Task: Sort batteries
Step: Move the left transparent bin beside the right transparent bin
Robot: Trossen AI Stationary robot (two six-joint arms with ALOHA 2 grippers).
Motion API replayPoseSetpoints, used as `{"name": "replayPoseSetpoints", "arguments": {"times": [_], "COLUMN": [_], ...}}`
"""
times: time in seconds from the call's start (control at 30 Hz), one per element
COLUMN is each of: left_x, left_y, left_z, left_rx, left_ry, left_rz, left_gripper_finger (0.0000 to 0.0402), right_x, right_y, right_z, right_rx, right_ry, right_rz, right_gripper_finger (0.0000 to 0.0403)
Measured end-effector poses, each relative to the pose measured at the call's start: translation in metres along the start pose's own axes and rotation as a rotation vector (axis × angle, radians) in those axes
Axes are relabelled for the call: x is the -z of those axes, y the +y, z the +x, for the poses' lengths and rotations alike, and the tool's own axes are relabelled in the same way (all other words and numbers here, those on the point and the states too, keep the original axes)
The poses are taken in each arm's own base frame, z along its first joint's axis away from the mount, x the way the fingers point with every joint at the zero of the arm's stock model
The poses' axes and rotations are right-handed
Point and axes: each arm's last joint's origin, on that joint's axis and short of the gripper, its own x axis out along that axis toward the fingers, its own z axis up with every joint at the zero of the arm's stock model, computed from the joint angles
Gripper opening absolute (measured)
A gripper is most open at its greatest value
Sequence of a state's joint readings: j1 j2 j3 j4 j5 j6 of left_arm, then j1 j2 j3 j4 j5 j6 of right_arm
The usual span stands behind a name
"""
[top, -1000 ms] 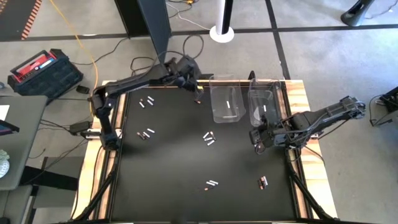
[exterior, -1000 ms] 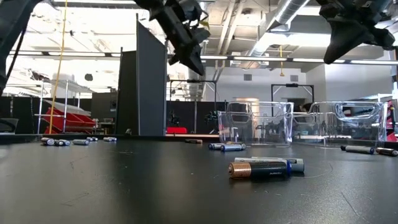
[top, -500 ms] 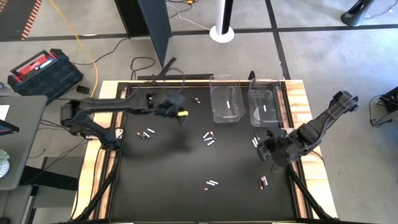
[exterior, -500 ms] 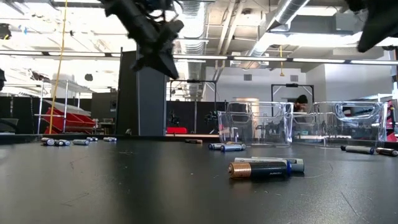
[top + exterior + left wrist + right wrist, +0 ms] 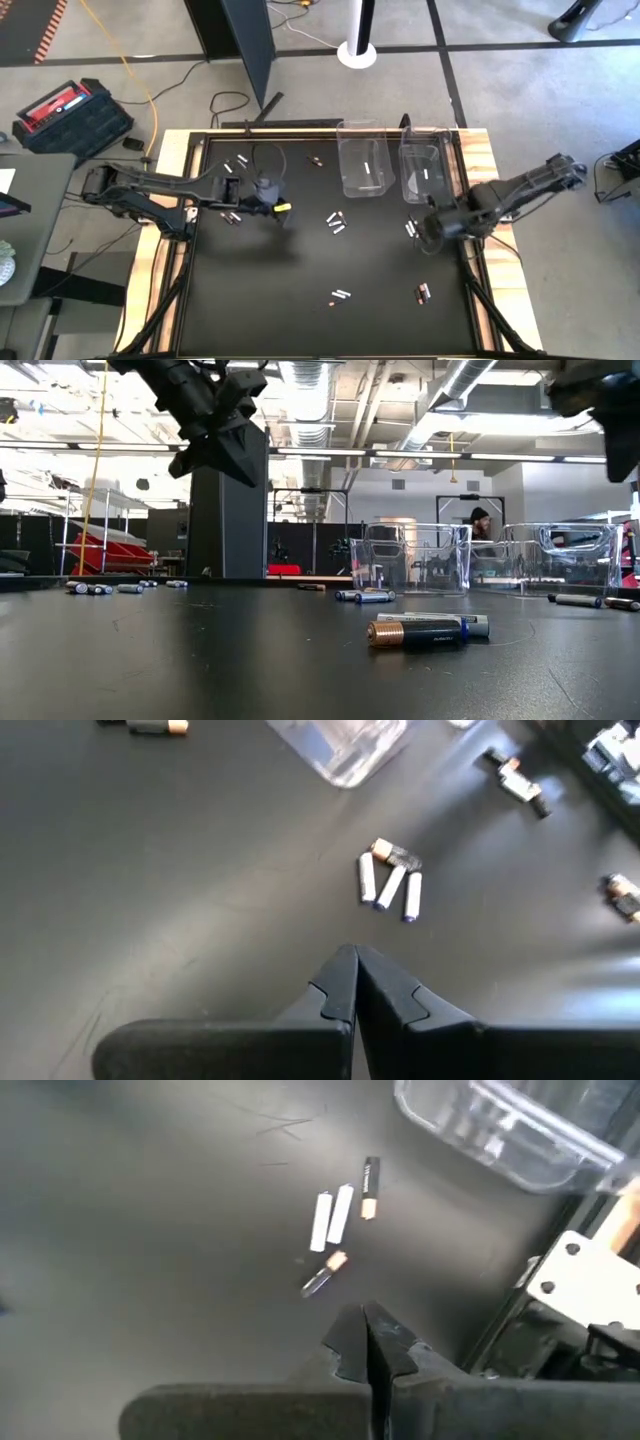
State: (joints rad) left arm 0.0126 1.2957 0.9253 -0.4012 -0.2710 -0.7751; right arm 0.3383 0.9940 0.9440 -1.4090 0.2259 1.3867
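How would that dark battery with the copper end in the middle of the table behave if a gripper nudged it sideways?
The dark battery with the copper end lies on its side on the smooth black table, so it would probably roll. It looks rigid, not floppy. The white battery right beside it might be knocked along too.

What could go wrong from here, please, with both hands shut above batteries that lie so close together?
1. The left hand hangs shut over four batteries close together; descending there could scatter them or grab two at once.
2. The right hand is also shut, above a loose group of four cells; if it drops without opening, it would only knock them.
3. That group lies near the table's right edge, so a nudged cell might roll off.
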Motion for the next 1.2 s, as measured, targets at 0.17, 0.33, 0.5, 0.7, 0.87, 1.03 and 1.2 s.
{"name": "replayPoseSetpoints", "arguments": {"times": [0.17, 0.33, 0.5, 0.7, 0.87, 1.03, 1.2], "left_x": [-0.004, -0.006, -0.006, -0.007, -0.012, -0.019, -0.026], "left_y": [0.0, 0.002, 0.003, 0.004, 0.01, 0.018, 0.026], "left_z": [0.001, 0.001, 0.001, 0.002, 0.003, 0.005, 0.007], "left_rx": [0.007, -0.001, -0.003, -0.015, -0.064, -0.098, -0.129], "left_ry": [-0.03, -0.034, -0.033, -0.036, -0.058, -0.065, -0.072], "left_rz": [0.018, 0.063, 0.18, 0.314, 0.38, 0.421, 0.446], "left_gripper_finger": [0.0, 0.0, 0.0, 0.0, 0.0012, 0.0048, 0.0088], "right_x": [-0.03, -0.049, -0.061, -0.07, -0.08, -0.082, -0.069], "right_y": [-0.011, -0.029, -0.043, -0.062, -0.067, -0.066, -0.063], "right_z": [0.009, 0.031, 0.053, 0.068, 0.075, 0.075, 0.066], "right_rx": [0.042, 0.045, 0.027, 0.078, 0.1, 0.089, 0.09], "right_ry": [0.027, 0.118, 0.147, 0.129, 0.032, 0.004, 0.049], "right_rz": [0.047, 0.089, 0.141, 0.195, 0.184, 0.207, 0.237], "right_gripper_finger": [0.0001, 0.0001, 0.0, 0.0, 0.0, 0.0004, 0.0009]}}
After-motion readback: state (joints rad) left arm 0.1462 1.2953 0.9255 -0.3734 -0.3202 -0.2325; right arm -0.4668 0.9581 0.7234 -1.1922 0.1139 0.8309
